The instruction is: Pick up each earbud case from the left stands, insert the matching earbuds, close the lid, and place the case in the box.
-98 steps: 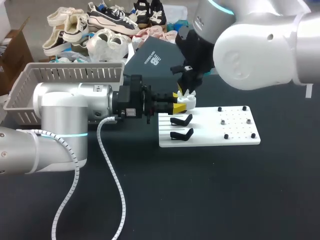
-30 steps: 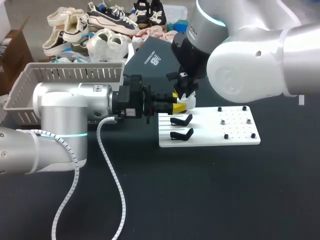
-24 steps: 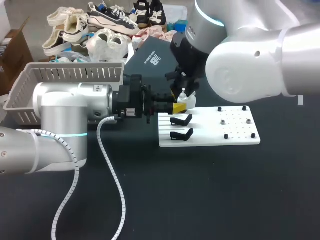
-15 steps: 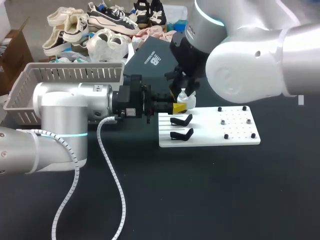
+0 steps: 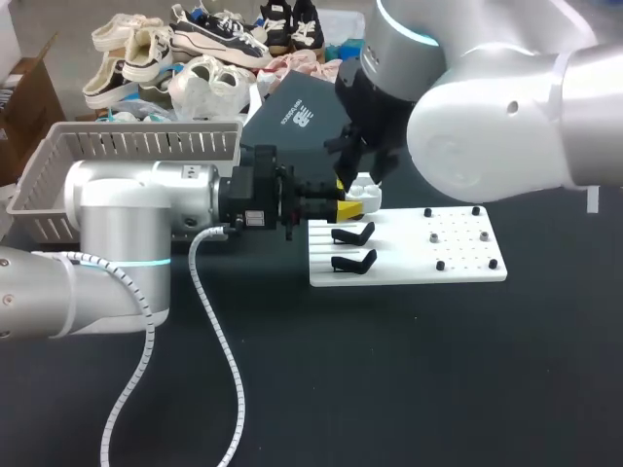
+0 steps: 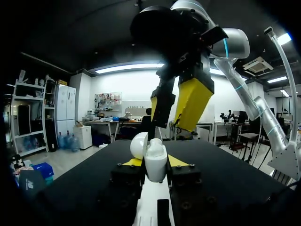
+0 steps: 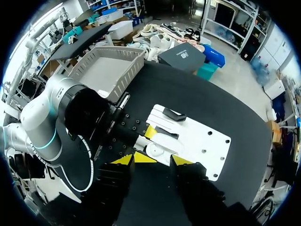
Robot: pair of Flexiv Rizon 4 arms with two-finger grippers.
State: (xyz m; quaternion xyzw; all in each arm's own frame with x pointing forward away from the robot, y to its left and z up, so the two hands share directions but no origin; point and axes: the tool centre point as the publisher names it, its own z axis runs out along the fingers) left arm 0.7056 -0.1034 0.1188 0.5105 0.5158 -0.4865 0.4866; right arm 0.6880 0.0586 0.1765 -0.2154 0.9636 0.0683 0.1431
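Over the far left corner of the white board [image 5: 419, 255], my left hand [image 5: 343, 208] lies level and is clamped on the white earbud case [image 5: 362, 197], one yellow-tipped finger on each flank. From my left wrist, the case stands upright between those fingers with its lid [image 6: 139, 145] swung open and leaning to one side. My right hand [image 5: 358, 173] hangs straight above the case, pointing down. Its fingers are a narrow gap apart, and I can see nothing gripped between them. Their tips are just over the open case, not touching it. Two black stands [image 5: 352, 233] sit on the board just nearer than the case, one behind the other. Small dark pegs [image 5: 440, 265] dot the board's right half. At the far left of the black counter [image 5: 389, 370] sits the grey slatted box [image 5: 146, 144], well apart from the case.
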